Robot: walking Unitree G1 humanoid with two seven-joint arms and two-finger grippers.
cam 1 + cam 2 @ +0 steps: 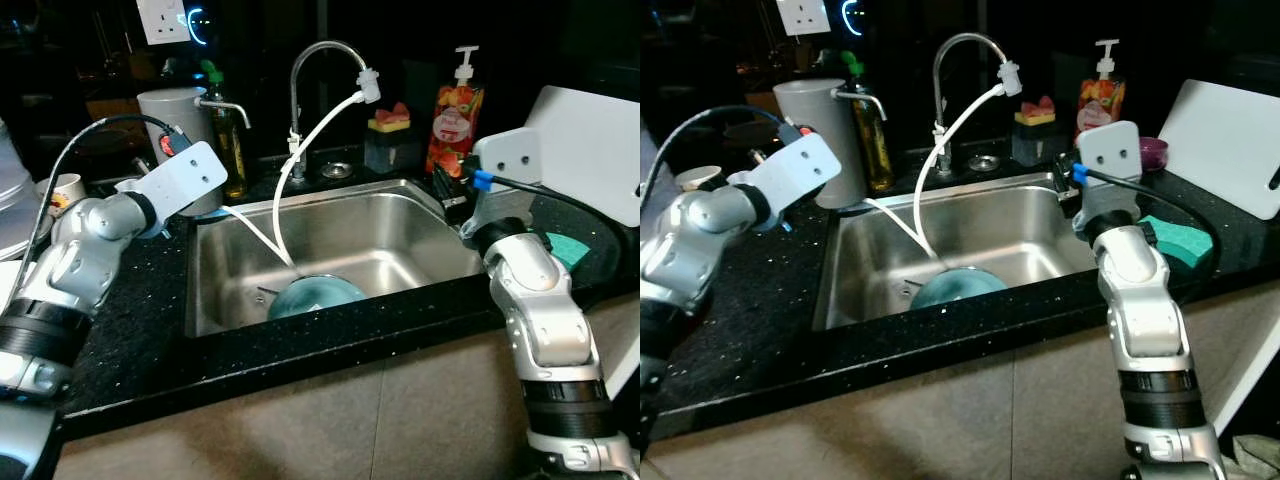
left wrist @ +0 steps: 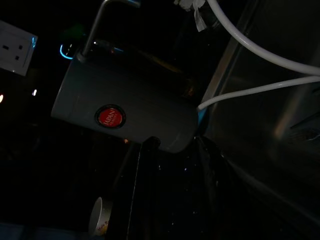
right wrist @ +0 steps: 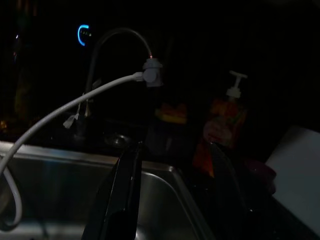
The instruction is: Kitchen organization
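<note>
Eye views: steel sink [image 1: 420,215] set in black surface [image 1: 150,330]; teal bowl [image 1: 315,294] upside down on sink floor, white hose [image 1: 300,170] from faucet [image 1: 320,60] running down to it. Left gripper [image 2: 172,145] near grey canister [image 1: 180,115] at sink's left edge; right gripper [image 3: 175,150] over sink's right back corner, near soap bottle [image 1: 455,115] and green sponge [image 1: 1180,240].

L wrist: fingers [image 2: 137,170] apart, empty, canister just beyond.

R wrist: fingers [image 3: 127,175] wide, empty, facing faucet.

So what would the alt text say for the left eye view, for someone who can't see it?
A steel sink set in a black counter holds a teal bowl under a curved tap with a white hose. Two silver robot arms reach toward it from either side.
</note>
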